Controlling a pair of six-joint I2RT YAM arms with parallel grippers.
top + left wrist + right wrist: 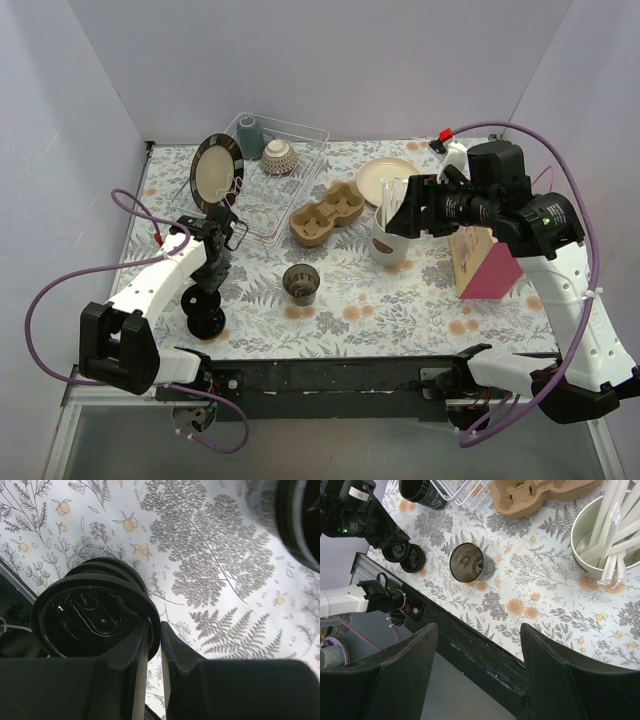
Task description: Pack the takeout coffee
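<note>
Fingers of left arm (131, 672) clamped on black lid (90, 617) rim, right fingers (402, 680) spread wide, empty

No words, numbers or brand names are clear enough for you to read in any view. From the right wrist camera, a small white label (358, 492) sits on the left arm (365, 520), but its print is too small to make out. The black lid (85, 617) seen from the left wrist camera carries only raised moulded shapes, not legible letters.
</note>
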